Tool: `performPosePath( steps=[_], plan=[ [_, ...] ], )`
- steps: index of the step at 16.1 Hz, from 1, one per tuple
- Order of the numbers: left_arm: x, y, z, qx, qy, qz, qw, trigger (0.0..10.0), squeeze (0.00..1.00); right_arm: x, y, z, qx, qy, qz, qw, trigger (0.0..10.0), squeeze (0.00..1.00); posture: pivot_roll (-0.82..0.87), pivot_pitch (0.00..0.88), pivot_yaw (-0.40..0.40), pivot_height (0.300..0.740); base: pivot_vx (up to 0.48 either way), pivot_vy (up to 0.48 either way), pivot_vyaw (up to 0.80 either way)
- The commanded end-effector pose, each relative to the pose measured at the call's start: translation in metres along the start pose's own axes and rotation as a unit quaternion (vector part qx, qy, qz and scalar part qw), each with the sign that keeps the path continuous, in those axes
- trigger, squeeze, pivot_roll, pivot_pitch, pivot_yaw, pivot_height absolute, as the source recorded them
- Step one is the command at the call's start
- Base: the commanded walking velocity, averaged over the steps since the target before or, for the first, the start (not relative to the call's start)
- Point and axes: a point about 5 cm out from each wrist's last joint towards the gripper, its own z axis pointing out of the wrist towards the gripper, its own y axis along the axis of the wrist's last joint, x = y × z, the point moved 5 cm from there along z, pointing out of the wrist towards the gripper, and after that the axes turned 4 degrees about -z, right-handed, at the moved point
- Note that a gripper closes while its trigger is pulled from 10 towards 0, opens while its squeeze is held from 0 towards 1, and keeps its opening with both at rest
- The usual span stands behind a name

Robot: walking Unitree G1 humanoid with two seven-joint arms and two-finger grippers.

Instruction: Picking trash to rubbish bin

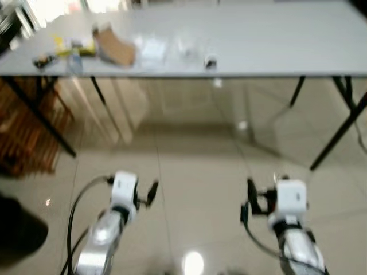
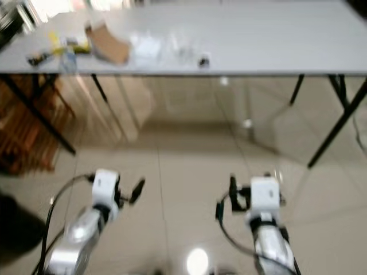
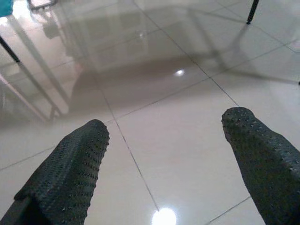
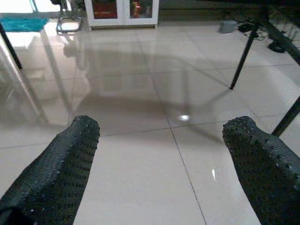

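A long white counter (image 1: 258,40) spans the top of the left eye view, blurred. The trash sits in a cluster at its upper left: a brown cardboard piece (image 1: 113,47), its long axis slanting from upper left down to lower right, open end toward the counter's far edge; just left of it a yellow wrapper (image 1: 74,47) and a small dark item (image 1: 43,59) near the front edge; just right of it a crumpled clear plastic (image 1: 153,49), and further right a small dark-and-white object (image 1: 210,61). What these smaller bits are is too blurred to tell.

Both arms sit low in the frame above the glossy tiled floor (image 1: 195,189), well apart from the counter. The left claw (image 1: 151,193) is at lower left, the right claw (image 1: 248,201) at lower right.

The wrist views add what the head views blur: the left claw (image 3: 164,154) has its two studded fingers (image 3: 70,168) spread wide with nothing between them, over a tile seam. The right claw (image 4: 161,159) is likewise spread wide and empty, fingers (image 4: 56,168) framing bare tile, black counter legs (image 4: 243,56) and a white cabinet (image 4: 122,11) at the top of that frame.
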Motion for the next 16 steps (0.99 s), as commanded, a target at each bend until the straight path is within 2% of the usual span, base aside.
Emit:
performPosePath(
  steps=[1, 8, 16],
  plan=[
    [0.012, -0.005, -0.005, 0.011, 0.017, 0.006, 1.0, 10.0, 0.0, 0.008, 0.002, 0.001, -0.001, 0.009, 0.006, 1.0, 10.0, 0.0, -0.09, 0.11, 0.075, 0.74, 0.0, 0.48, 0.0],
    [0.012, -0.005, -0.006, 0.007, 0.022, 0.007, 1.0, 10.0, 0.0, 0.007, 0.002, 0.001, 0.0, 0.011, 0.004, 1.0, 10.0, 0.0, -0.09, 0.11, 0.067, 0.74, 0.0, 0.48, 0.0],
    [0.013, 0.005, 0.0, -0.009, 0.022, 0.013, 1.0, 10.0, 0.0, 0.01, 0.001, 0.011, -0.003, 0.021, 0.001, 1.0, 10.0, 0.0, -0.08, 0.086, 0.073, 0.74, 0.0, 0.0, 0.0]
  ],
)
